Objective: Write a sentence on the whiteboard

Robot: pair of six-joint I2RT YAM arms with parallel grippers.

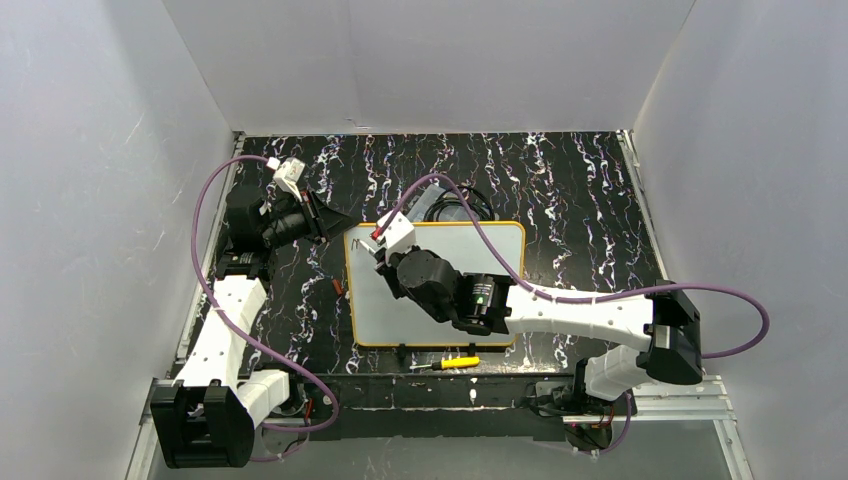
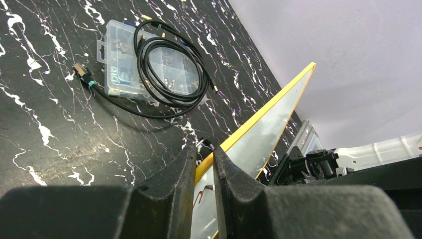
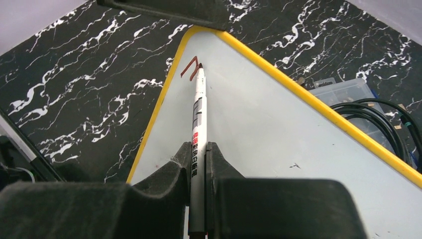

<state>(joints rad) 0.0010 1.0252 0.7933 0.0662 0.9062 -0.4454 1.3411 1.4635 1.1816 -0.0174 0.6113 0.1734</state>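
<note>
The whiteboard point(image 1: 497, 250) stands tilted mid-table, white with a yellow-orange rim. My left gripper point(image 1: 338, 224) is shut on the rim at its far left corner; the left wrist view shows the jaws point(image 2: 204, 150) clamped on the yellow edge point(image 2: 259, 117). My right gripper point(image 1: 382, 258) is shut on a white marker point(image 3: 198, 109) over the board point(image 3: 268, 129). Its tip touches the board near that corner. Of the sentence point(image 3: 189, 67), only a couple of short reddish-brown strokes show beside the tip, also seen between the left fingers point(image 2: 200, 196).
A clear plastic parts box point(image 2: 119, 55) with a coiled black cable point(image 2: 171, 69) on it sits just behind the board point(image 1: 452, 205). A yellow-handled screwdriver point(image 1: 452, 363) lies in front of the board. A small red piece point(image 1: 338, 286) lies left of it. White walls enclose the table.
</note>
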